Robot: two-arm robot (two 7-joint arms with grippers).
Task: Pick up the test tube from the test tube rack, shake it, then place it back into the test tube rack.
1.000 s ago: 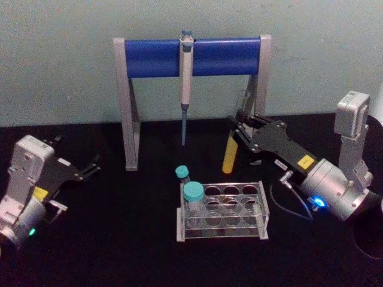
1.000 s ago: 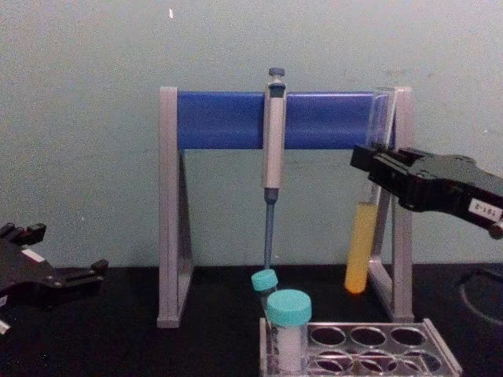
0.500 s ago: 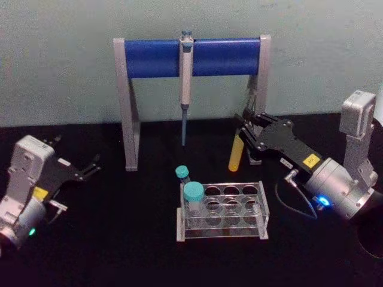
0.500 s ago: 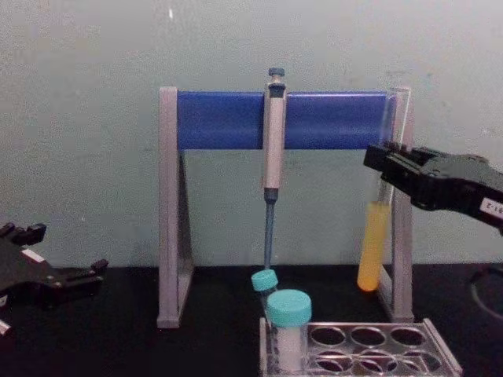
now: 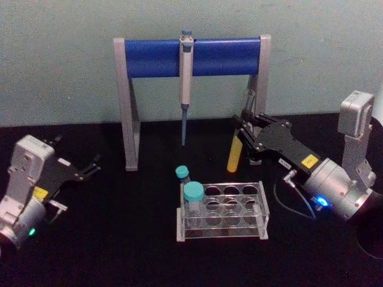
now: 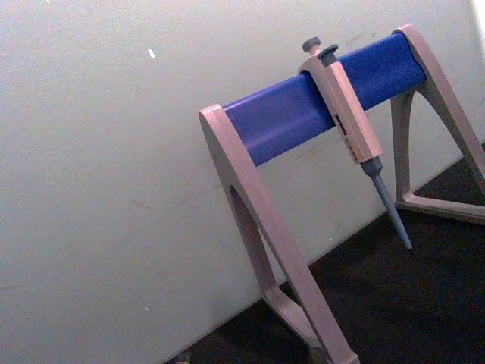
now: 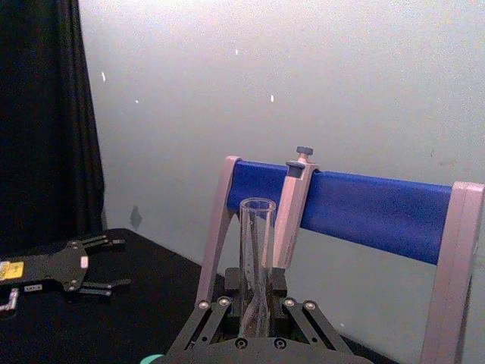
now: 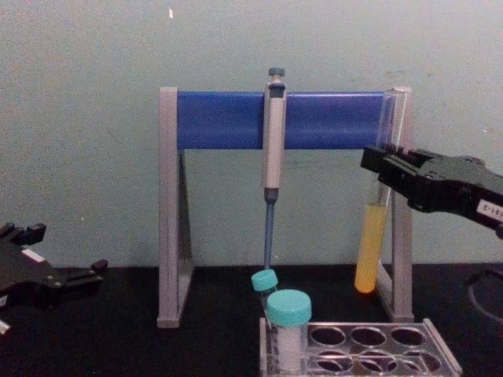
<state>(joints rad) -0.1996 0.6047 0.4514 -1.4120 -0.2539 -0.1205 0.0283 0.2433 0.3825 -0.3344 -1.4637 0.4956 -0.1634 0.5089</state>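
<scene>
Half done, seemingly: shaking step, right gripper (image 8: 383,167) jaws clamped on test tube (image 8: 371,251) aloft beyond test tube rack (image 5: 261,222); next, lowering into a hole; left gripper (image 5: 81,179) parked left, jaws apart.

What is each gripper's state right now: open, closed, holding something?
Left gripper: open, empty, parked at left.
Right gripper: closed on the test tube, held up behind the test tube rack.
</scene>
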